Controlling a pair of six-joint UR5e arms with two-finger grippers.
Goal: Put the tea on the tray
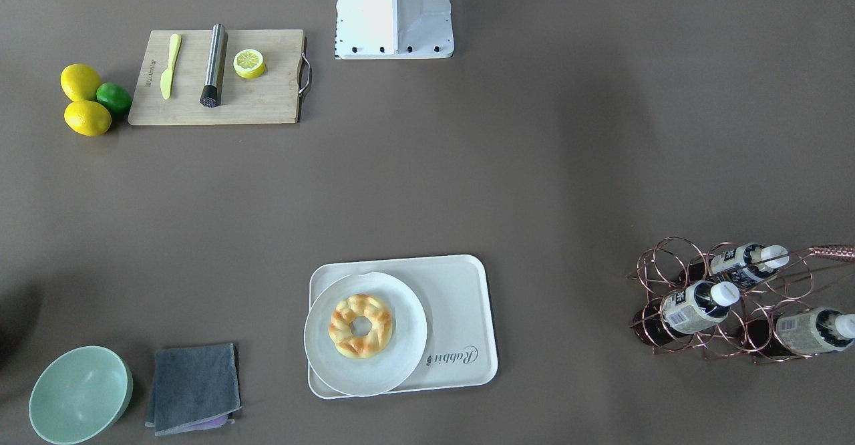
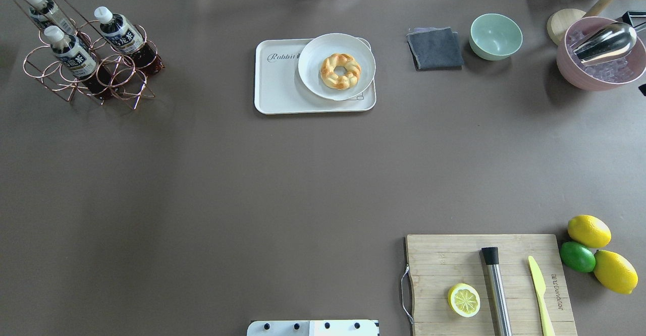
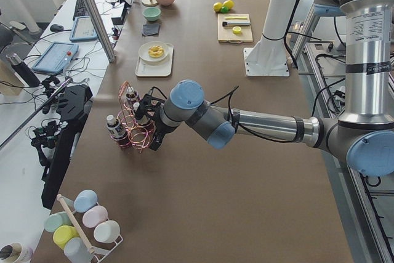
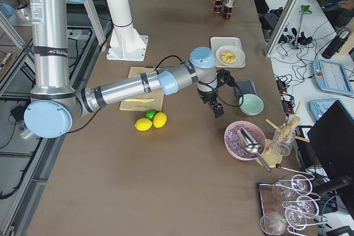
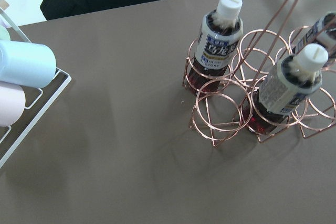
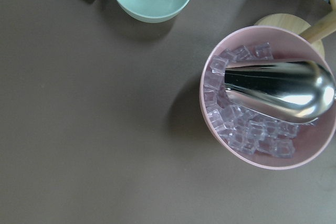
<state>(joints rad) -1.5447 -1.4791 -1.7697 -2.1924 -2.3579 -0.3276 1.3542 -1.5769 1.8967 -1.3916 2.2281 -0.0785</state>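
Three tea bottles with white caps and dark liquid stand upright in a copper wire rack at the table's far left corner; the left wrist view shows two of them close up. The cream tray marked "Rabbit" lies mid-table at the far side, with a round white plate and a ring pastry covering its right part. In the exterior left view my left gripper hovers right beside the rack; it is open. Over by the pink bowl my right gripper hangs, open.
A pink bowl of ice with a metal scoop, a green bowl and a grey cloth sit far right. A cutting board with lemon half, muddler and knife, plus lemons and a lime, lies near right. Pastel cups rest left of the rack.
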